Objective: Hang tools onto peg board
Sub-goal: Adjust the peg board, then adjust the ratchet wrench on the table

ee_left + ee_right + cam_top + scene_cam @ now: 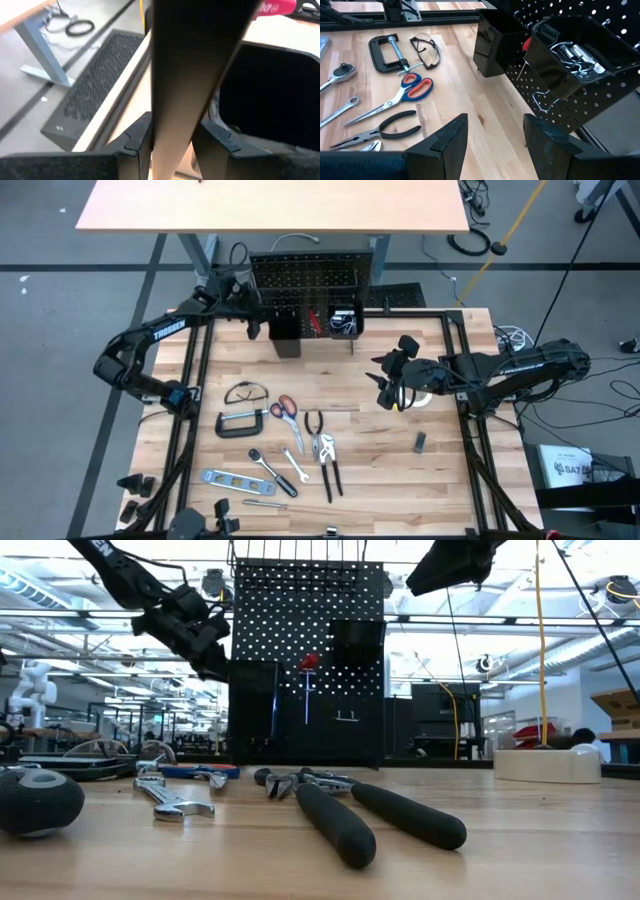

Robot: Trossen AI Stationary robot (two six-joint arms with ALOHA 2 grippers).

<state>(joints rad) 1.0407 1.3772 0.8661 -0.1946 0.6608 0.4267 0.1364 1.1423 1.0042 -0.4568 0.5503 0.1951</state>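
The peg board [310,275] stands upright at the table's far edge, with two black bins [495,45] [570,60] on its front. A red screwdriver [308,665] hangs on it. Glasses [246,392], C-clamp [240,423], scissors [285,412], pliers [314,425], wrench [268,465] and level [232,478] lie flat on the near half of the table. My left gripper [172,137] is at the board's left side edge, shut on it. My right gripper [492,130] hangs open and empty above the table, right of the board. My left gripper has the peg board's left side edge [172,110] between its two fingers [137,142], one on the board's back and one on its front. It comes from the table's left, slanting down. The board fills the gap and reaches far back between the fingers, and stands upright on the table.
A white tape roll [420,395] lies under my right arm and a small dark piece [420,442] lies near the right edge. The right bin holds metal hooks [575,55]. A black frame [470,410] runs around the table. Bare wood lies between the board and the tools.
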